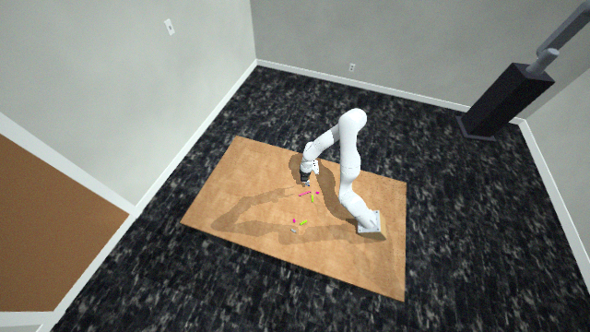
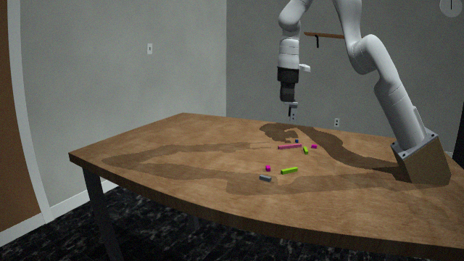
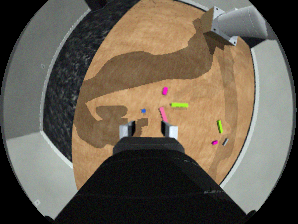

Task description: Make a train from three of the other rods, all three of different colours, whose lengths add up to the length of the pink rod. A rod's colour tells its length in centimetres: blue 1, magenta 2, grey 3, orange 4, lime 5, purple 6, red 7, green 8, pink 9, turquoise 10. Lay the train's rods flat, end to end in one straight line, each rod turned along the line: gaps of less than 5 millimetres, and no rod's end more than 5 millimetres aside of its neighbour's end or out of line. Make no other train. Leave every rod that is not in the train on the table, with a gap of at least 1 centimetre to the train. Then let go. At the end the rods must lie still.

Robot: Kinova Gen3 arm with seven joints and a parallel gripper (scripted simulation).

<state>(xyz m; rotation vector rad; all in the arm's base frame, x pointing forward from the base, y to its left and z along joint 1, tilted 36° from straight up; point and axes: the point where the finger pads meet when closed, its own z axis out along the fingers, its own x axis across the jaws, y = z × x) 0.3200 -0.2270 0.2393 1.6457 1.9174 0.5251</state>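
Exterior view: rods lie directly on the tabletop [image 1: 258, 184] [image 2: 203, 203] [image 3: 120, 42] (none in a container); hand [image 1: 307, 183] [image 2: 292, 119] [image 3: 148, 126] stands open, fingers apart.

A door [image 1: 51, 231] [image 2: 18, 119] and a light switch [image 1: 170, 27] [image 2: 149, 48] are at the left in the top and exterior views, the switch on a grey wall [image 1: 115, 83] [image 2: 109, 72]. An outlet [image 1: 352, 67] [image 2: 336, 122] sits low on another wall. In the top view, a dark pillar [image 1: 504, 101] stands on the mottled black floor [image 1: 138, 277] [image 2: 156, 225] [image 3: 62, 90].
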